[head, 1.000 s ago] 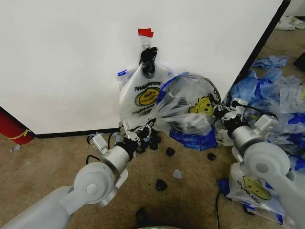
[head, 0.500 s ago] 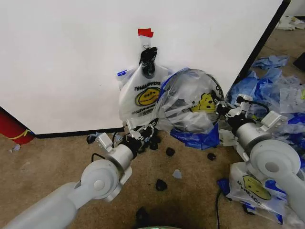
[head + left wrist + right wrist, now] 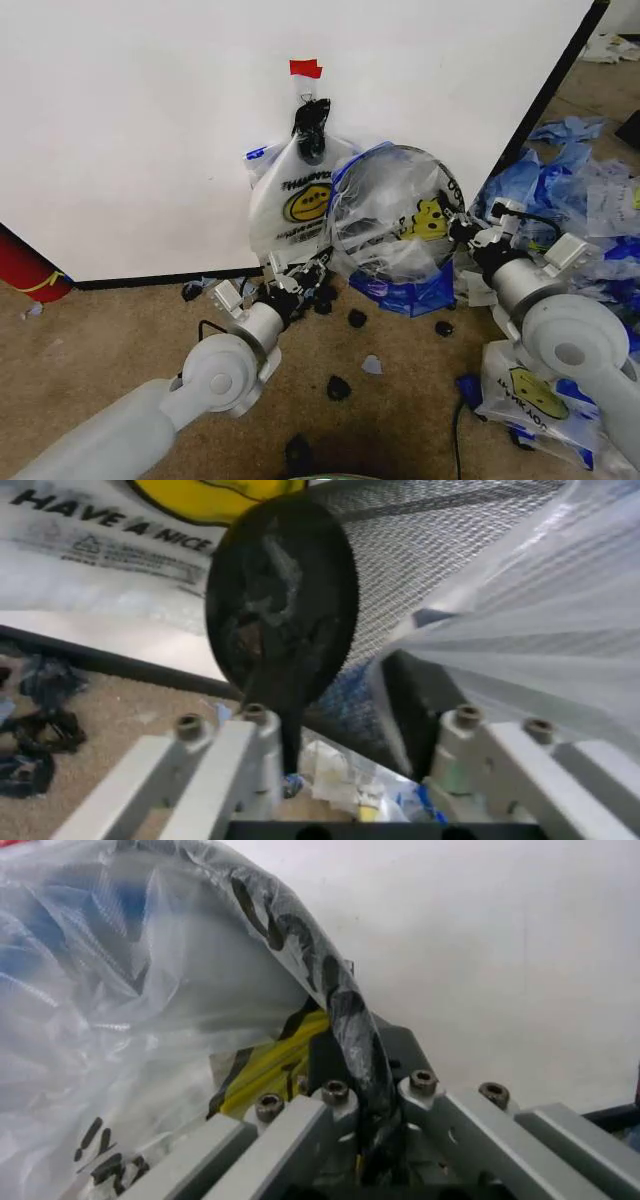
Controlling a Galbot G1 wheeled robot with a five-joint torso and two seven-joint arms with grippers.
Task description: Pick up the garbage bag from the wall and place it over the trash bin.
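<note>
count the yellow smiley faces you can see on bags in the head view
3. One on the bag hanging on the wall, one on the garbage bag stretched over the trash bin, one on a bag on the floor at right. The heap may hide more.

Both arms are light grey, built of smooth rounded segments with large disc-shaped joint caps. A thin black cable loops beside the left gripper [image 3: 293, 280] wrist, another runs along the right gripper [image 3: 462, 228]. Behind the jaws of each sit pale grey metal bars with dark socket-head screws at their tips and black pads on the inner faces.
</note>
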